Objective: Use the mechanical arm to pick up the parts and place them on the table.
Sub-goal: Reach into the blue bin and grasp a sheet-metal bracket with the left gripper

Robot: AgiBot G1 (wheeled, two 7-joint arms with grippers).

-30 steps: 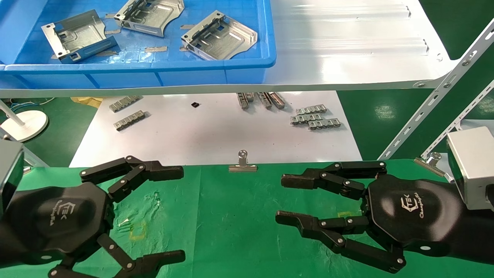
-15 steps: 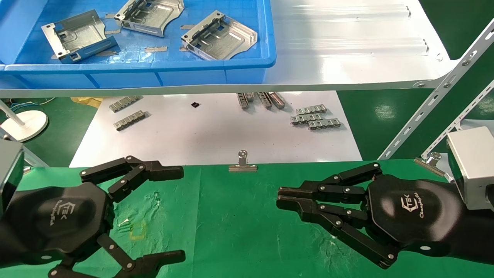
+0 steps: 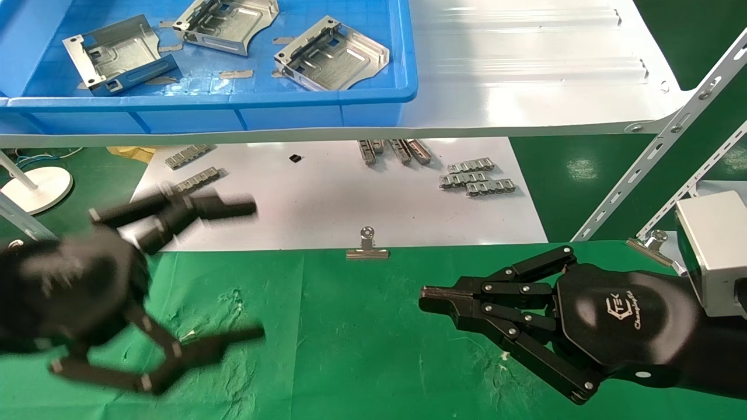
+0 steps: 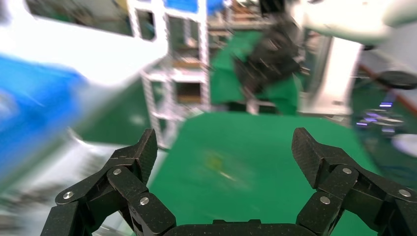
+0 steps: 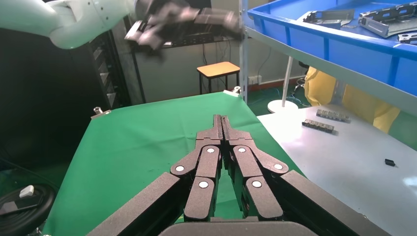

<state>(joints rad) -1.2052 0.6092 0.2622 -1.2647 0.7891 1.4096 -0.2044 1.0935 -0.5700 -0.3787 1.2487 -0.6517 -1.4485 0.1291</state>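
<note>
Three shiny silver parts (image 3: 111, 52) (image 3: 227, 20) (image 3: 330, 52) lie in a blue bin (image 3: 233, 99) on the glossy white shelf. They also show in the right wrist view (image 5: 327, 17). My left gripper (image 3: 257, 269) is open and empty, blurred by motion, raised above the left of the green table (image 3: 350, 326). Its wrist view (image 4: 226, 142) shows only green cloth between the jaws. My right gripper (image 3: 423, 297) is shut and empty, high over the right of the table. Its fingers are pressed together in its wrist view (image 5: 221, 118).
A white board (image 3: 327, 198) below the shelf holds grey link strips (image 3: 475, 178) (image 3: 192, 181). Binder clips (image 3: 366, 248) (image 3: 650, 242) grip the cloth's far edge. Slanted shelf struts (image 3: 659, 146) stand at the right. A white round base (image 3: 35, 186) sits far left.
My right gripper has gone from open to shut, with nothing in it. My left arm has just lifted and moved towards the shelf, still open.
</note>
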